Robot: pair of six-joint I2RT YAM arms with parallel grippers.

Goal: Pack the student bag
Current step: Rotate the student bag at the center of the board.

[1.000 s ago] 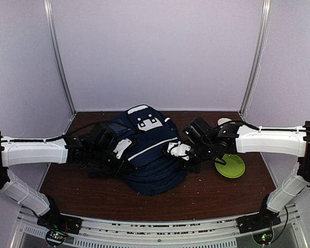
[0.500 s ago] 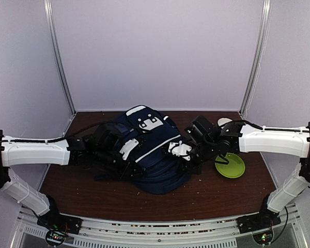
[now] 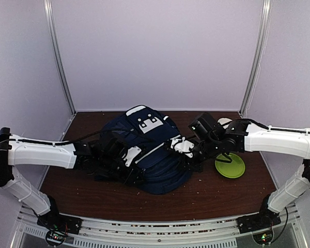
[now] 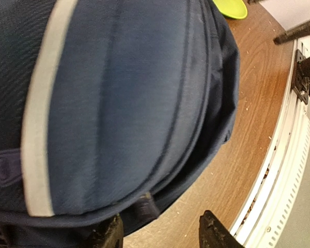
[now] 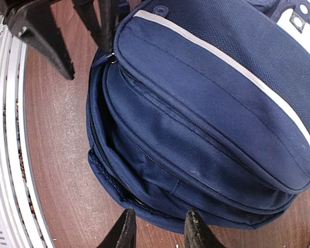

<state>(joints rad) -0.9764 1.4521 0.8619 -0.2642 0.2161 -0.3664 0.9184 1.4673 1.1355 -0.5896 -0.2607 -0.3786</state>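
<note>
Left hand (image 4: 160, 235) stands open, its two fingers apart over bare wood, and it holds nothing; the lower edge of the student bag (image 3: 157, 168) is just above its fingertips. Right hand (image 5: 160, 230) is about half open at the other side of the bag, and I see nothing clamped between its fingers. The bag lies flat in the middle of the tabletop (image 3: 217, 194), between the two hands, with a green plate (image 3: 230, 166) just beside it on the right. In the right wrist view one zipper (image 5: 101, 134) gapes only as a narrow slit, and its pull (image 5: 111, 57) hangs near the left hand. The main risk, I think, is this: the fabric is soft and neither hand holds it, so the slit can fall shut, or the bag can slide when one hand pushes. The hands are also near each other and could collide at the pull.
</note>
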